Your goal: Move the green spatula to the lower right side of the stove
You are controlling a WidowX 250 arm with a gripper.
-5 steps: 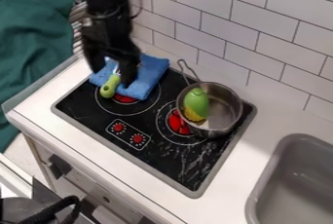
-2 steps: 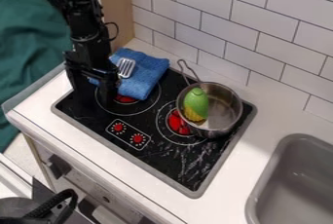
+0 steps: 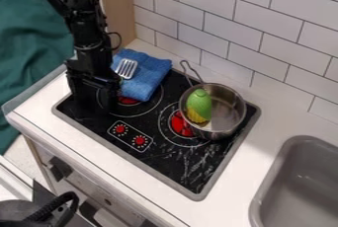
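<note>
The black gripper (image 3: pixel 94 103) hangs low over the left end of the stove (image 3: pixel 168 158), at the near-left edge of the blue cloth. The spatula's slotted metal head (image 3: pixel 126 68) rests on the blue cloth (image 3: pixel 148 75), just right of the gripper. Its green handle is hidden behind the gripper, so whether the two touch cannot be made out.
A metal pot (image 3: pixel 228 107) holding a green and yellow toy (image 3: pixel 199 105) stands on the right burner, its handle pointing toward the tiled wall (image 3: pixel 264 38). The grey sink (image 3: pixel 297 186) lies at the lower right. Red knobs (image 3: pixel 139 141) mark the stove's front.
The gripper has moved left and lower, away from the cloth's middle. The spatula's head has come into sight and its green handle has become covered. Pot and cloth have not moved.
</note>
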